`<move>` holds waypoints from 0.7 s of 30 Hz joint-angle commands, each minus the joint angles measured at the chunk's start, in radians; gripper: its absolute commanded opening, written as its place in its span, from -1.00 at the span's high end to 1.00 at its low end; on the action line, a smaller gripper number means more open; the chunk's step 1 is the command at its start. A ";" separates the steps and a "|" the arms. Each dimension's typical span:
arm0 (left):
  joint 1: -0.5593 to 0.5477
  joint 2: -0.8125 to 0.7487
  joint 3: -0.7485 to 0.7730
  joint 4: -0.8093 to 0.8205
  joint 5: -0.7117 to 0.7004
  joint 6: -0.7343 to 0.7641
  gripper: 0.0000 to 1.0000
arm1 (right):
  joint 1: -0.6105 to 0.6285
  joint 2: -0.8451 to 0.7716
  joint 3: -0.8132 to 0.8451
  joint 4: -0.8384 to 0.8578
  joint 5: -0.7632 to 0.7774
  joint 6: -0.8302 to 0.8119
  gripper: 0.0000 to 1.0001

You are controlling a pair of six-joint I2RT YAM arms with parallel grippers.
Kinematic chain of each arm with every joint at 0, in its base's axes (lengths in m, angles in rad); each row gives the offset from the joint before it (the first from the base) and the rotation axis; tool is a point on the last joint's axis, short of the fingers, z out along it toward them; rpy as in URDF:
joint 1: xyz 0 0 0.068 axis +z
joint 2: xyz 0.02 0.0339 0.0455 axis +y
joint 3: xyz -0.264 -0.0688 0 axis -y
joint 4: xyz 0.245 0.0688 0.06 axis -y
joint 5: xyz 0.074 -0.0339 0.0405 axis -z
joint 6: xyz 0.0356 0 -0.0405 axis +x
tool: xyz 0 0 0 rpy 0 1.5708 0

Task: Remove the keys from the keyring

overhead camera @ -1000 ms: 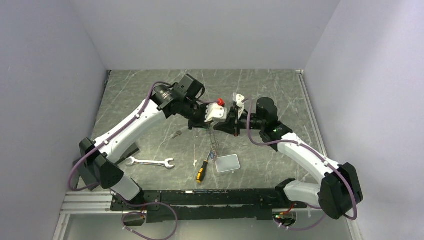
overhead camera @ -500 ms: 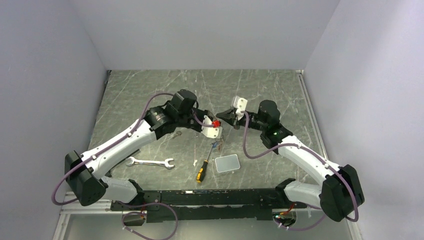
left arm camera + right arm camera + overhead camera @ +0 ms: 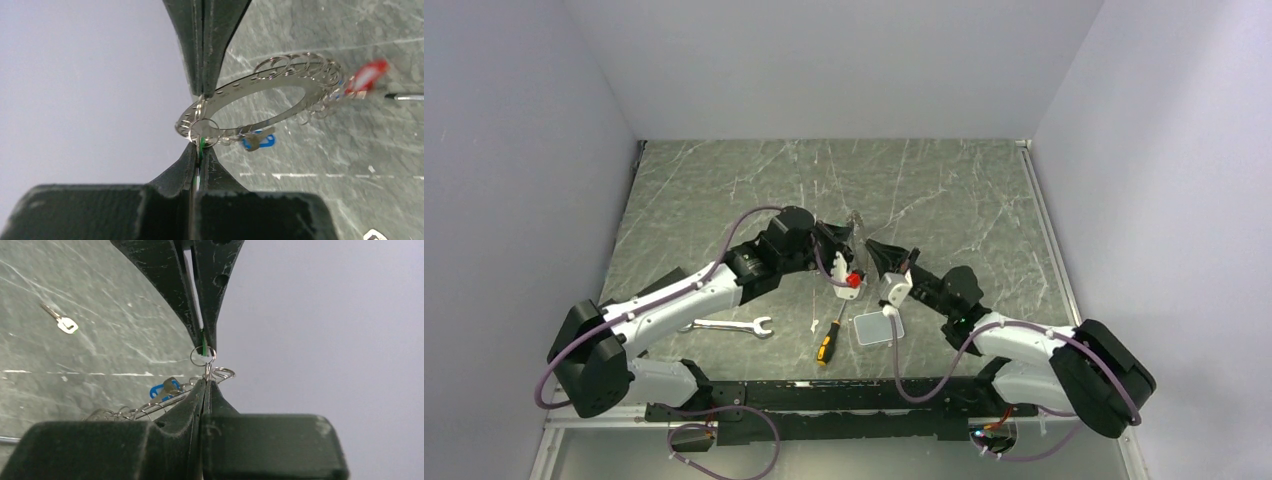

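To free one piece while bracing the rest, pinches a green key tag (image 3: 204, 346) fast in the left gripper (image 3: 199, 145), holds the keyring (image 3: 260, 86) raised off the table (image 3: 350, 165) at 2 o'clock from that pinch, other keys (image 3: 257, 141) dangling, and clamps its rim in the right gripper (image 3: 205, 382), seemingly as counter-hold.
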 commanded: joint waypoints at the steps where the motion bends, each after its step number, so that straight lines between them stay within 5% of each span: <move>1: 0.010 -0.057 -0.100 0.220 0.022 0.084 1.00 | 0.041 -0.006 -0.096 0.280 0.108 -0.233 1.00; 14: -0.013 -0.135 -0.270 0.355 0.081 0.127 1.00 | 0.091 0.145 -0.246 0.585 0.084 -0.419 1.00; 21: -0.036 -0.158 -0.294 0.366 0.078 0.142 1.00 | 0.105 0.157 -0.248 0.588 0.087 -0.415 1.00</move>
